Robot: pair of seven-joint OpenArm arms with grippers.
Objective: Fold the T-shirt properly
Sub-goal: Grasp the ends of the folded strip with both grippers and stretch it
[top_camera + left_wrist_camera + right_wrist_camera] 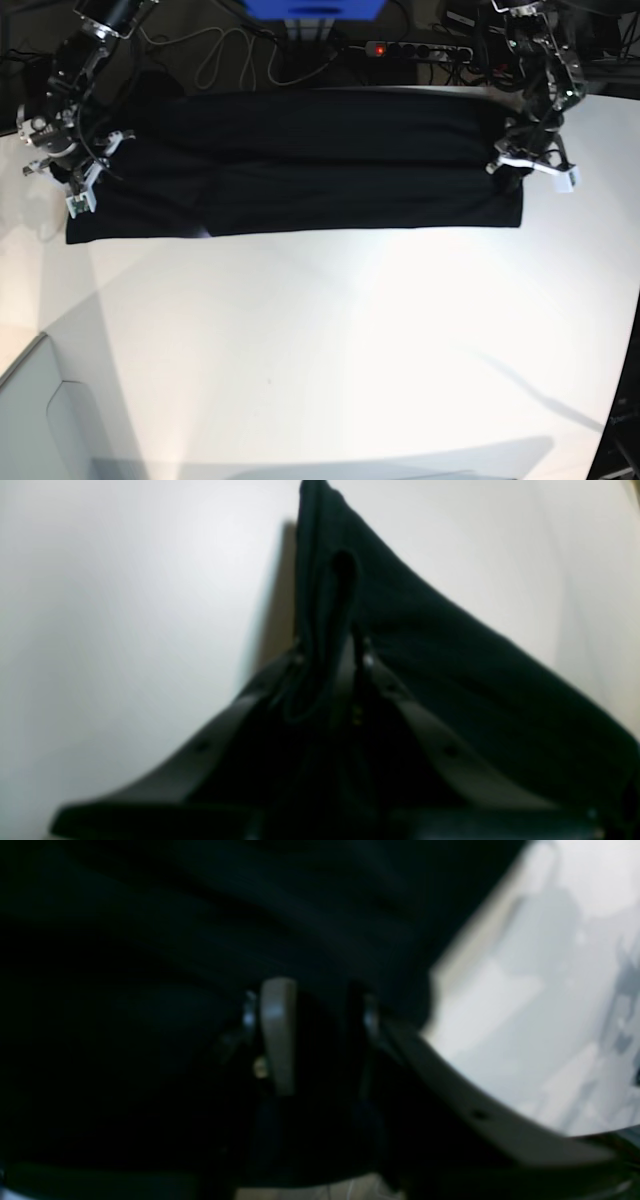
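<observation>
Lying as a long black band along the far edge of the worktop [330, 340]: T-shirt [300, 165], already narrowed. At one short end each, left hand [332, 655] closed on bunched cloth, right hand [312, 1005] still closing on fabric, probably for carrying end to end. Crowding the far side: power strip [418, 48], cables [225, 55], blue box [315, 10].

- I see the T-shirt [300, 165] spread as a wide band across the desk [350, 340] at 12 o'clock.
- My right hand [75, 170] sits at its 9 o'clock end.
- My left hand [520, 170] sits at its 3 o'clock end.
- A power strip [415, 48] lies behind the T-shirt.
</observation>
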